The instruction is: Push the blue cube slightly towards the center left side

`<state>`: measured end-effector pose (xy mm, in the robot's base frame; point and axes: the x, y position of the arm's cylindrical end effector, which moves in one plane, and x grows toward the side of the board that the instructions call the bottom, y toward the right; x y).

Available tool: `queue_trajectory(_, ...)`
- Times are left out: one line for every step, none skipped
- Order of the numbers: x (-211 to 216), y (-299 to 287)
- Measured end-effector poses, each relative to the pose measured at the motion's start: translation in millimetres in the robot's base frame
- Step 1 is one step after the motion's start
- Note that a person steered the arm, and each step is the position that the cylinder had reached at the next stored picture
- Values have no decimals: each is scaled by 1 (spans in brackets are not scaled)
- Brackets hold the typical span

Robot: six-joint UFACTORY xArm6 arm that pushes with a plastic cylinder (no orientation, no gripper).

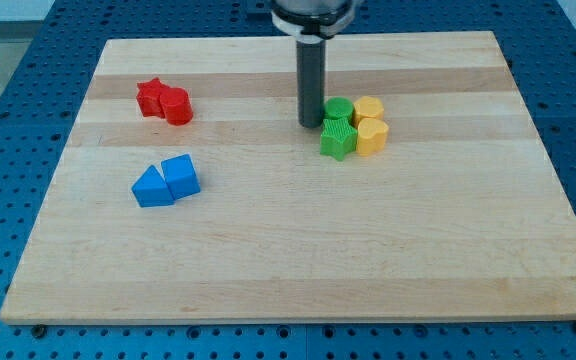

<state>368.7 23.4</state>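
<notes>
Beneath everything lies a pale wooden board (298,270) with lengthwise grain bands, resting on a blue perforated base plate (8,110) that shows on all sides of it. Only a little more of the room is visible, in the view's top corners.

Blue cube (181,175): sits in the board's left half, slightly above mid-height, turned only slightly, so a flat side faces the view's bottom. Top face lighter than its sides. Its left side touches a blue triangular block (152,188).

Other blocks: red star-shaped block (150,97) touching a red rounded block (176,106), toward the view's top left. Right of centre, a tight cluster: green cylinder (338,110), green star-shaped block (337,138), and two yellow blocks (370,110) (372,136), shapes unclear.

Dark rod stands upright; my tip (312,124) rests on the board just left of the green cylinder, touching or nearly so, I cannot tell which. It is well apart from the blue cube, to that cube's upper right. The arm carries no hand, only the rod, so nothing is pinched.
</notes>
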Motion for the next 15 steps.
queue_trajectory(0, -3)
queue_trajectory(8, -34)
queue_trajectory(28, -49)
queue_trajectory(42, -55)
queue_trajectory(68, -56)
queue_trajectory(104, -60)
queue_trajectory(136, -86)
queue_trajectory(142, -103)
queue_trajectory(142, -105)
queue_trajectory(142, -118)
queue_trajectory(141, -130)
queue_trajectory(127, -143)
queue_trajectory(106, -154)
queue_trajectory(98, -175)
queue_trajectory(104, -173)
